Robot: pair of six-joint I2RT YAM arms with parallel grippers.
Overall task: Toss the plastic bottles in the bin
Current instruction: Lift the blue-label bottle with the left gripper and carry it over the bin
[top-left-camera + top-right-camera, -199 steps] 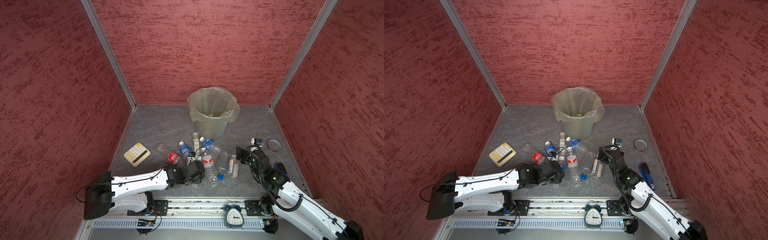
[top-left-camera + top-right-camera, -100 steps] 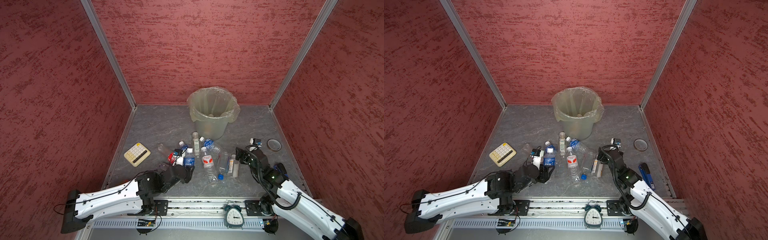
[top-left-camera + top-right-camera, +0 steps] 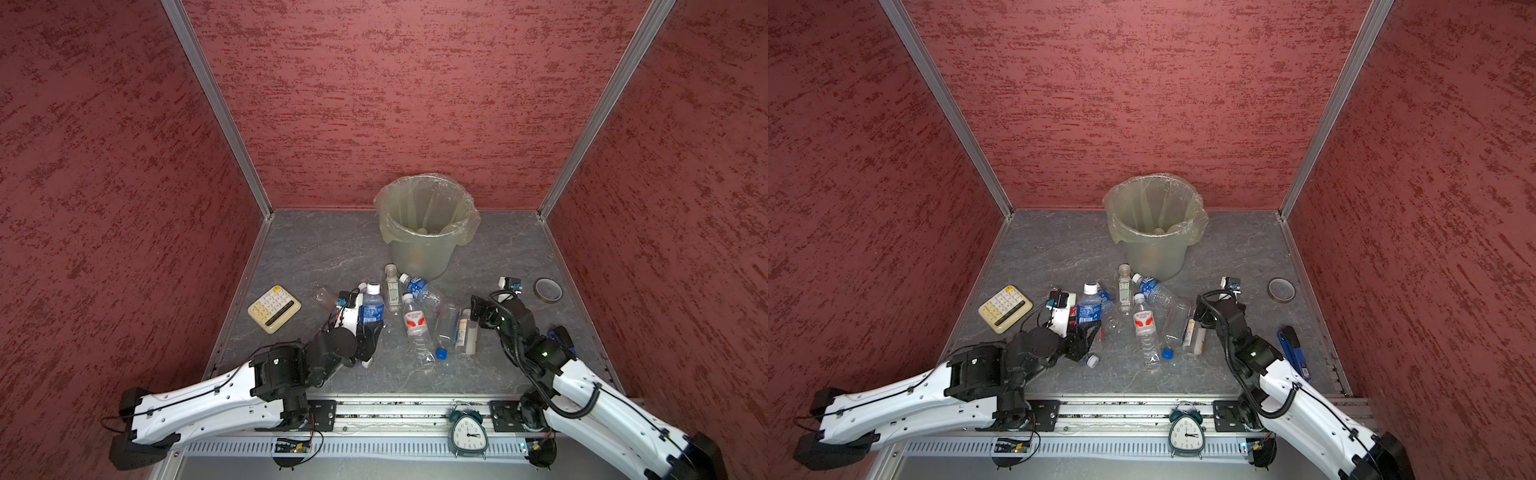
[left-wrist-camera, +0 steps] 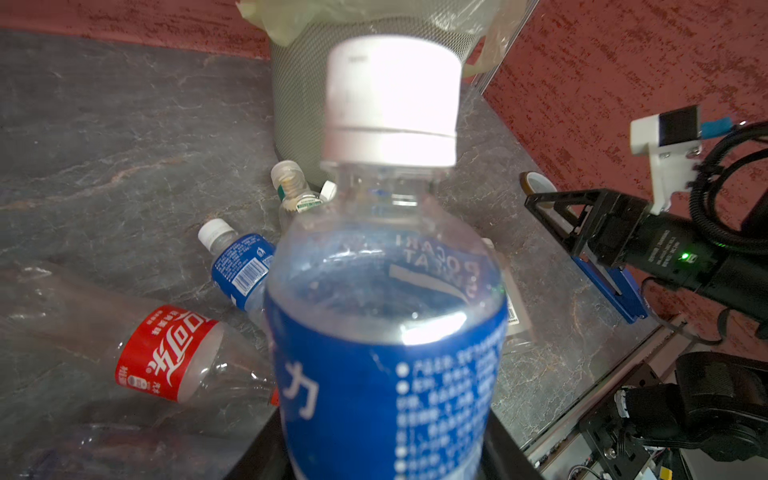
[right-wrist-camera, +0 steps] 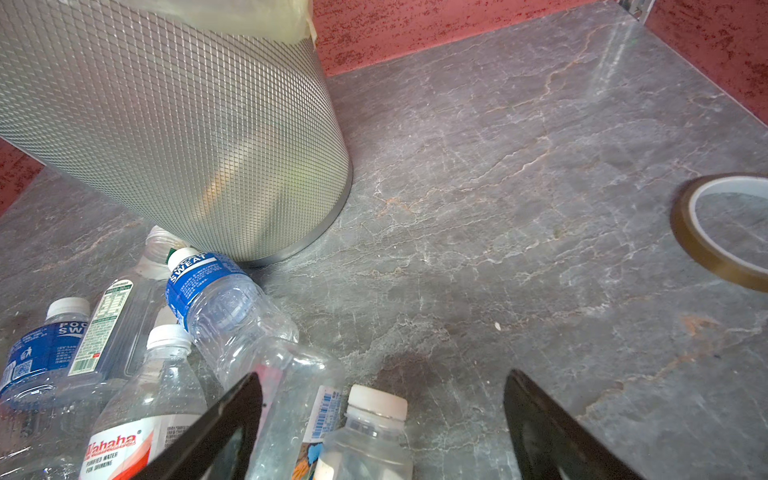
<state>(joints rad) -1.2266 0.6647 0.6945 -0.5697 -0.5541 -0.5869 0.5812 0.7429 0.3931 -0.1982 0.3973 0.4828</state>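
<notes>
Left claw [image 3: 366,336] pinching a blue-label bottle [image 3: 371,309] upright beside the pile, well short of the bin [image 3: 415,257] at the back.

I'd raise it higher first, because the bin's rim stands well above the pile. Then I'd carry it over the middle of the mouth and only there let go, so it drops in instead of clipping the rim. The grip looks low on the body, so I'd swing gently. My right claw [image 5: 382,376] hangs spread wide over the loose bottles [image 3: 415,328], holding nothing. Mirrored through the held bottle I read "POCARI SWEAT". The bottle at the bin's foot [image 5: 208,282] shows "SWEAT", a red-and-white bottle [image 5: 120,444] reads "Wahaha purified water for drinking", and a red-label bottle [image 4: 166,353] carries Coca-Cola's Chinese script.
</notes>
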